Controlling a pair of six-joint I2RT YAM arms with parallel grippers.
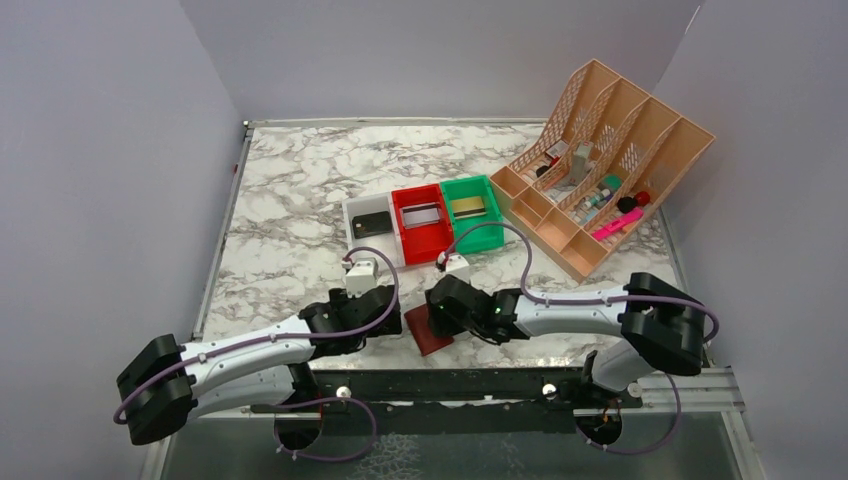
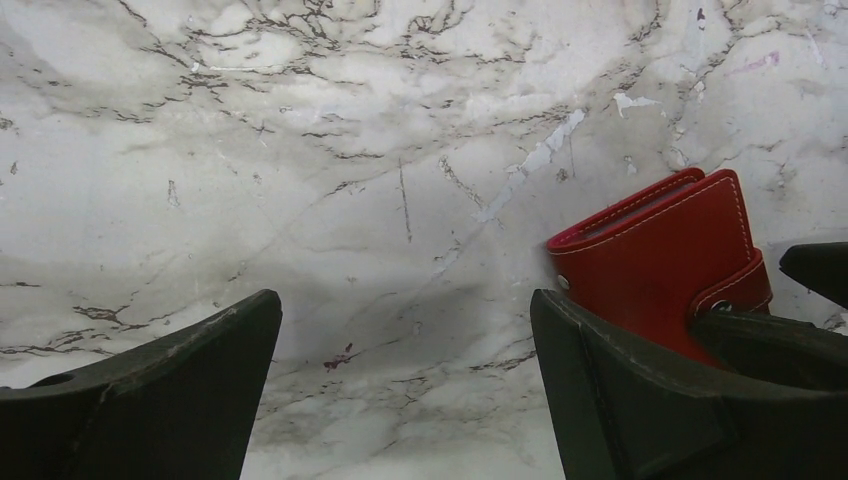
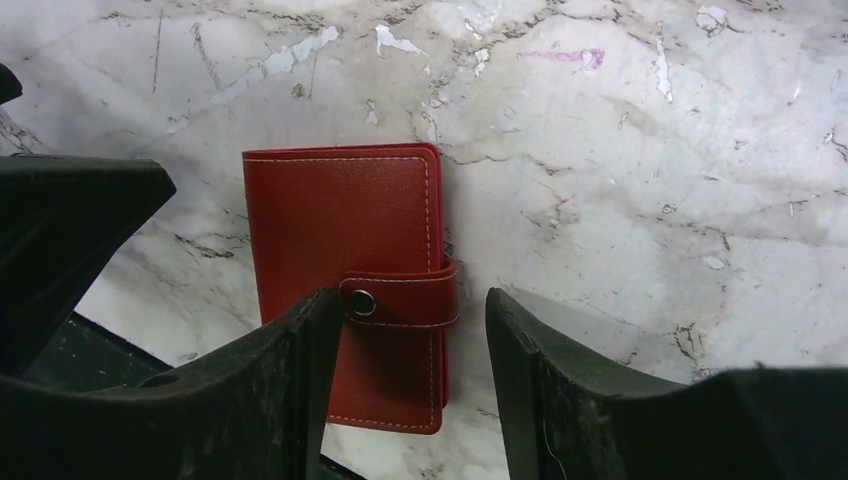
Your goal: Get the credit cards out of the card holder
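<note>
The card holder lies shut on the marble near the front edge, a dark-red wallet with its snap strap fastened. My right gripper is open, with the strap edge of the card holder between the jaws; one finger hangs over the cover, the other over bare marble. My left gripper is wide open over bare marble, and the card holder lies just beyond its right finger. Three credit cards rest in bins: a black one, a grey one and a gold one.
A white bin, a red bin and a green bin stand in a row mid-table. A peach desk organizer with small items fills the back right. A black rail runs along the front edge.
</note>
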